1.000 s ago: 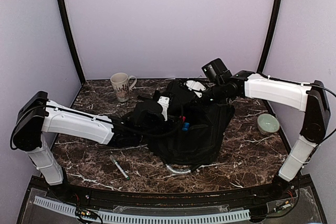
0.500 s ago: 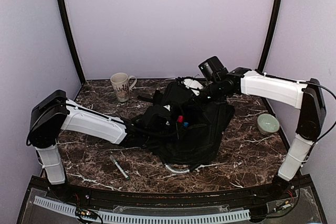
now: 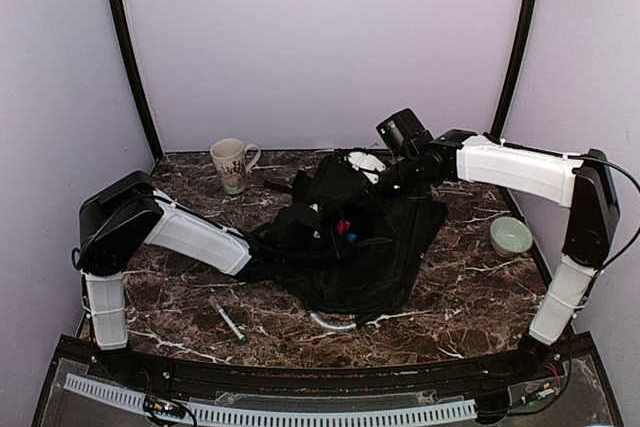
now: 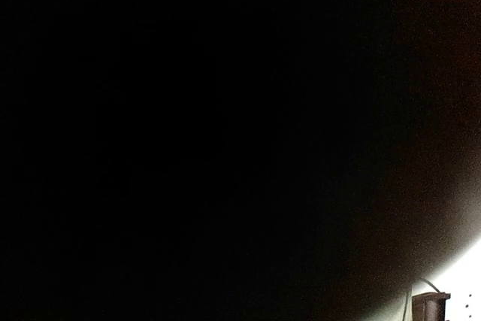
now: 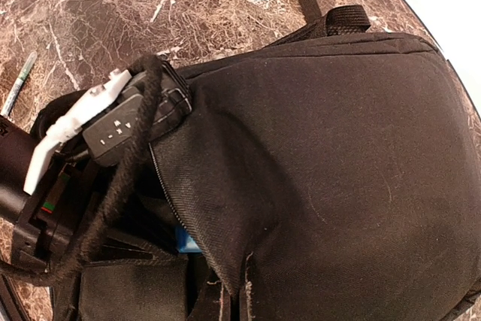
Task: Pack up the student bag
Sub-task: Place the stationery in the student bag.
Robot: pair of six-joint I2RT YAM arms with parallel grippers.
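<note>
No readable text; white marks on black housing (image 5: 124, 127) illegible.

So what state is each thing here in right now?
student bag: lying down, mouth open.
left gripper: hidden inside the bag, shut.
right gripper: shut, at the bag's top edge.
mug: upright.
bowl: upright.
pen: lying flat.

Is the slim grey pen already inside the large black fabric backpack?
No, the pen lies on the brown marble tabletop at the near left, apart from the backpack.
</note>
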